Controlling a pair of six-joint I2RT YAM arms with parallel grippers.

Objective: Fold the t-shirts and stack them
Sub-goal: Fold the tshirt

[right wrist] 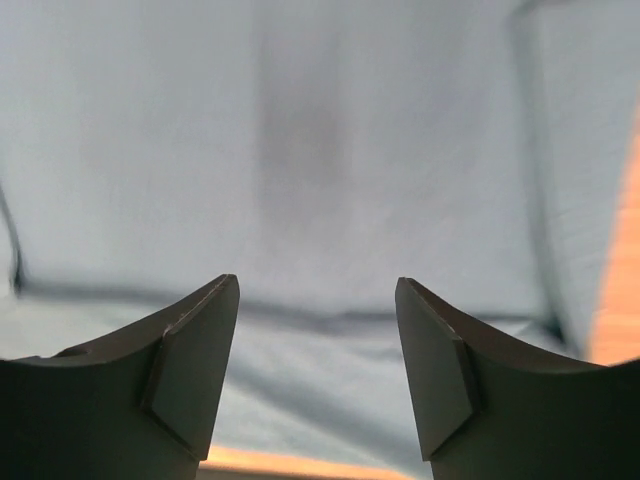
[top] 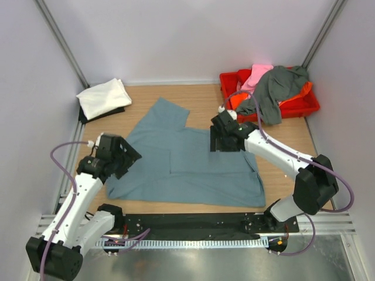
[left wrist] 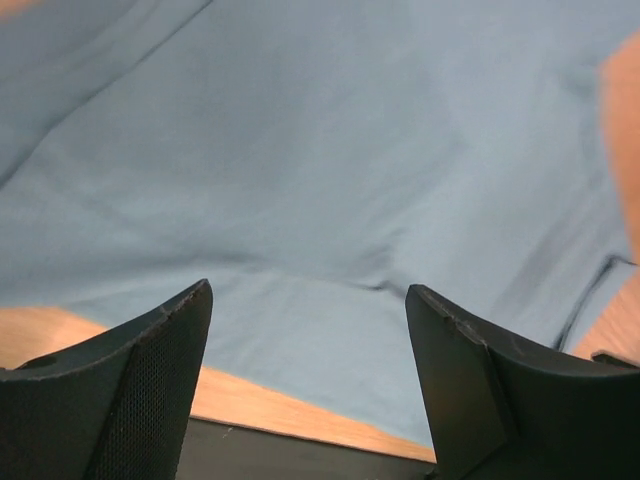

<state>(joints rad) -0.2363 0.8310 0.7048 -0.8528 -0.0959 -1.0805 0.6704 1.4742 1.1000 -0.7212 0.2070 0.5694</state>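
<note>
The large blue-grey t-shirt [top: 181,161] lies spread on the wooden table, one sleeve pointing to the back. A folded white t-shirt [top: 104,97] lies at the back left. Dark grey [top: 275,88], pink [top: 258,73] and orange [top: 302,92] t-shirts are heaped in the red crate. My left gripper [top: 130,157] is open and empty over the blue shirt's left edge; that cloth fills the left wrist view [left wrist: 320,180]. My right gripper [top: 215,142] is open and empty over the shirt's right upper edge, and the cloth fills the right wrist view [right wrist: 320,150].
The red plastic crate [top: 304,105] stands at the back right corner. White walls enclose the table on three sides. A black rail [top: 193,222] runs along the near edge by the arm bases.
</note>
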